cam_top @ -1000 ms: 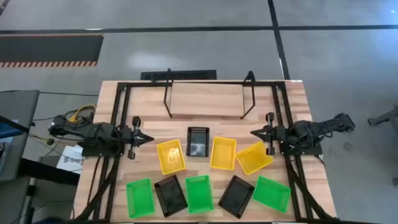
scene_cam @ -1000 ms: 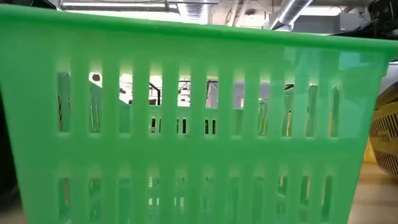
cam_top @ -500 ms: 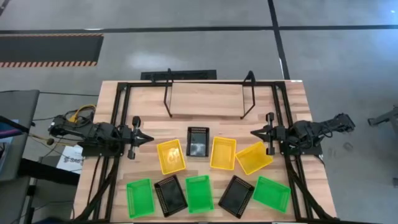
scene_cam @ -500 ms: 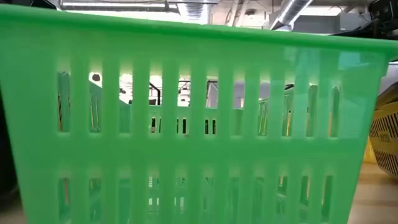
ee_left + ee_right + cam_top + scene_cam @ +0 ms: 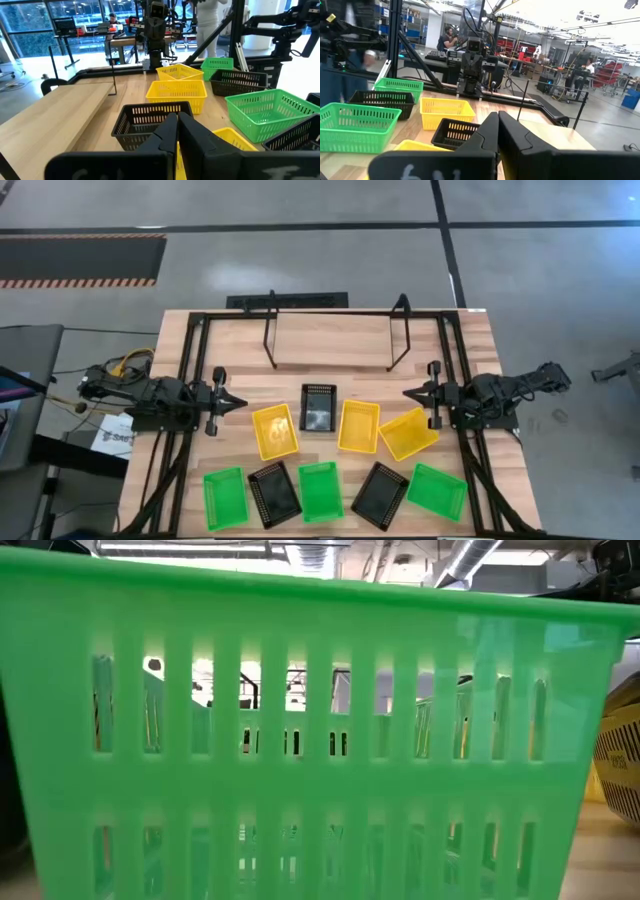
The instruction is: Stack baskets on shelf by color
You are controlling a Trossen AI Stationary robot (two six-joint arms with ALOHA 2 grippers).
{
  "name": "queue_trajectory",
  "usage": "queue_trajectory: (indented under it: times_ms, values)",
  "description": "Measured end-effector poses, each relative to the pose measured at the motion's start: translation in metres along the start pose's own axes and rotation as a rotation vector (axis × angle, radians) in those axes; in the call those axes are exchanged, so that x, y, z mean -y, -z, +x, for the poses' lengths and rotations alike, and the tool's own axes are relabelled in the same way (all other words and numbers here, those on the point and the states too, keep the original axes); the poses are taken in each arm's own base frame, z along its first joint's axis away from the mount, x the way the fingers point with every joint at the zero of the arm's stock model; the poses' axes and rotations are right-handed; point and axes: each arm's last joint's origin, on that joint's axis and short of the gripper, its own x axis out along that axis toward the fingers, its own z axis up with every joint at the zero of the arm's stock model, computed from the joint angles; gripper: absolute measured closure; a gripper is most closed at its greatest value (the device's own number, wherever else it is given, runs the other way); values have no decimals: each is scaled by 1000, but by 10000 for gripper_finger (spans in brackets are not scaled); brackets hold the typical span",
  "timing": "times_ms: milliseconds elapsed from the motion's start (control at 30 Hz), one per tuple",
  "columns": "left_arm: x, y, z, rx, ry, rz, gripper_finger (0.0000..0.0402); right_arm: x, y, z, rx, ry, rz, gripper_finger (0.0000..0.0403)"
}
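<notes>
Nine baskets (image 5: 319,440) lie scattered across the front of the table (image 5: 480,340), three yellow, three green, three black, while the shelf (image 5: 335,338) stands bare at the back. The left gripper (image 5: 236,403) and right gripper (image 5: 408,393) rest at opposite table edges, jaws clenched, grasping nothing.

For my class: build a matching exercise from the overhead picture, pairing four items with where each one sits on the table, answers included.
Things:
1. shelf
2. black basket
3. left gripper
4. green basket

Places:
a. between two yellow baskets
b. table's left side, shut, holding nothing
c. far end of the table, nothing on it
d. near row, far right

Pairs: 1-c, 2-a, 3-b, 4-d
</notes>
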Motion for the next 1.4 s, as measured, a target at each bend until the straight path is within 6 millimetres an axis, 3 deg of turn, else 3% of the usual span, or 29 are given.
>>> queue_trajectory:
  times_ms: [1033,1400]
  values:
    - [-1,0,0,2,-21,-64,397,0,0,0,0,0,0,376]
    - [-2,-1,0,18,-82,-356,397,0,0,0,0,0,0,376]
